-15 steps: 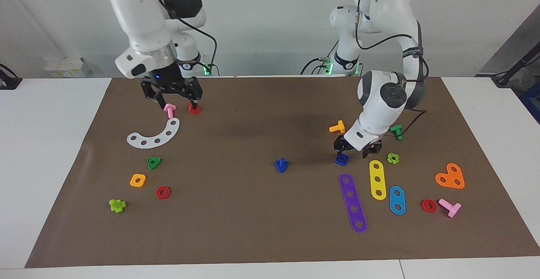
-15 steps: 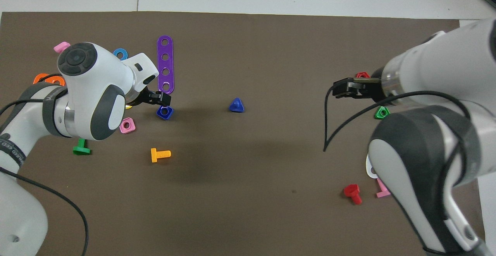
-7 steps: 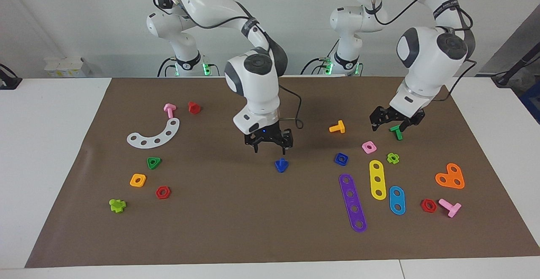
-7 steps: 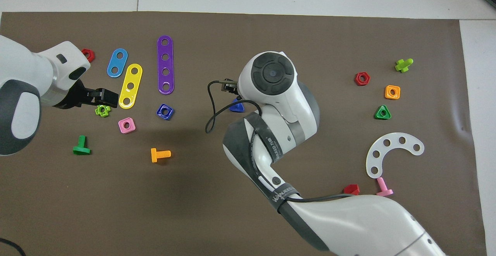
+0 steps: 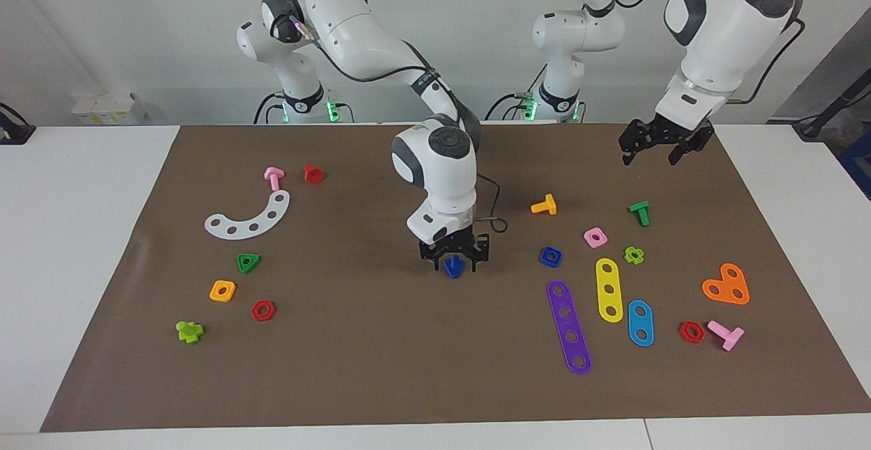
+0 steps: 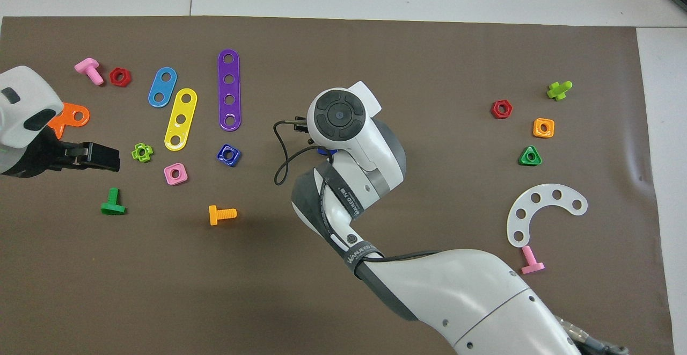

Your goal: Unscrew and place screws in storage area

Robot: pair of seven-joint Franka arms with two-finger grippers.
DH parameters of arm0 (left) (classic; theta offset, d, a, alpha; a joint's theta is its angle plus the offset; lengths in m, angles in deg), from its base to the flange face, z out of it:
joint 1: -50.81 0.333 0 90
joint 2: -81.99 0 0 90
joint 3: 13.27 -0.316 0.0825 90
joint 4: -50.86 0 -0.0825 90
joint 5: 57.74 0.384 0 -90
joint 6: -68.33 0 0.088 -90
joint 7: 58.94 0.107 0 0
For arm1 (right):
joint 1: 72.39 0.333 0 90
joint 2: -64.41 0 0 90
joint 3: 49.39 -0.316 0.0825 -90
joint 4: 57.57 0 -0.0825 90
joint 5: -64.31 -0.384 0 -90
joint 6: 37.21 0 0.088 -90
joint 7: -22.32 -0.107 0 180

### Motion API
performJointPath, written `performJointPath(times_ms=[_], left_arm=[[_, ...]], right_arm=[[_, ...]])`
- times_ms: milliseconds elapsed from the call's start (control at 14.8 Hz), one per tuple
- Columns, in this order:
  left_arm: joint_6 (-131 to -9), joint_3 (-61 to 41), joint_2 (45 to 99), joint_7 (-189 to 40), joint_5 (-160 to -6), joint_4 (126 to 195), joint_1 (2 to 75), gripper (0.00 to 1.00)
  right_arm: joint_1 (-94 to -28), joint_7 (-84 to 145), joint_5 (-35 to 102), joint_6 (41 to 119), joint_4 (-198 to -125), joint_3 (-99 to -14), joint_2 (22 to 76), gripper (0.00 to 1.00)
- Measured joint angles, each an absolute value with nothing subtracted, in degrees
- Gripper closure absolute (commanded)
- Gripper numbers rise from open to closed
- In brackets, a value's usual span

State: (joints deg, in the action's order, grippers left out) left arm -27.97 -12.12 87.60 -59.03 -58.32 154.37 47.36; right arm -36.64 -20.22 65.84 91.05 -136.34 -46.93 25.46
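The dark-blue screw point(image 5: 454, 267) stands on its triangular head at the middle of the brown mat point(image 5: 381, 368). My right gripper point(image 5: 454, 261) is down around it, open, one finger on either side with a small gap to each. In the overhead view the right wrist hides nearly all of the screw. Its dark-blue square nut point(image 5: 550, 256) point(image 6: 228, 154) lies beside it toward the left arm's end, free. My left gripper point(image 5: 657, 148) point(image 6: 110, 157) hangs open and holds nothing, high over the mat at the left arm's end.
Toward the left arm's end lie an orange bolt point(image 5: 544, 205), a pink nut point(image 5: 595, 237), a green bolt point(image 5: 639, 212), and purple point(image 5: 569, 327), yellow point(image 5: 609, 290) and blue point(image 5: 640, 323) strips. A white curved strip point(image 5: 248, 218) and several nuts lie toward the right arm's end.
My right gripper swung from the right arm's end to the blue screw and dropped around it. My left gripper left the blue nut, rose and drew away toward the left arm's end.
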Motion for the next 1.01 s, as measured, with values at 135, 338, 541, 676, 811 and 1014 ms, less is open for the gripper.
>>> performJointPath(times_ms=[135, 338, 541, 676, 811, 1014], left_arm=[[-24.93, -11.92, 87.69, -59.03, -57.86, 151.78, 47.35, 0.0], [-22.86, -11.71, 87.62, -59.03, -56.06, 149.28, 47.31, 0.0], [-22.82, -11.52, 87.38, -59.03, -55.88, 148.69, 47.31, 0.0], [-22.82, -11.38, 87.25, -59.03, -55.87, 148.69, 47.3, 0.0], [-22.83, -11.35, 87.22, -59.03, -55.87, 148.69, 47.3, 0.0], [-22.83, -11.7, 87.08, -59.03, -55.87, 147.75, 47.34, 0.0]], right_arm=[[-36.29, -20.21, 65.84, 91.03, -136.91, -46.94, 25.44, 0.35], [-35.94, -20.1, 65.85, 91.03, -138.29, -46.95, 25.41, 0.42], [-35.94, -19.87, 65.87, 91.03, -138.75, -46.94, 25.41, 0.45], [-35.94, -19.86, 65.87, 91.03, -138.75, -46.94, 25.42, 0.5], [-35.93, -19.84, 65.87, 91.03, -138.75, -46.95, 25.42, 0.69], [-35.75, -19.25, 65.89, 91.0, -138.77, -46.95, 25.42, 1.0]])
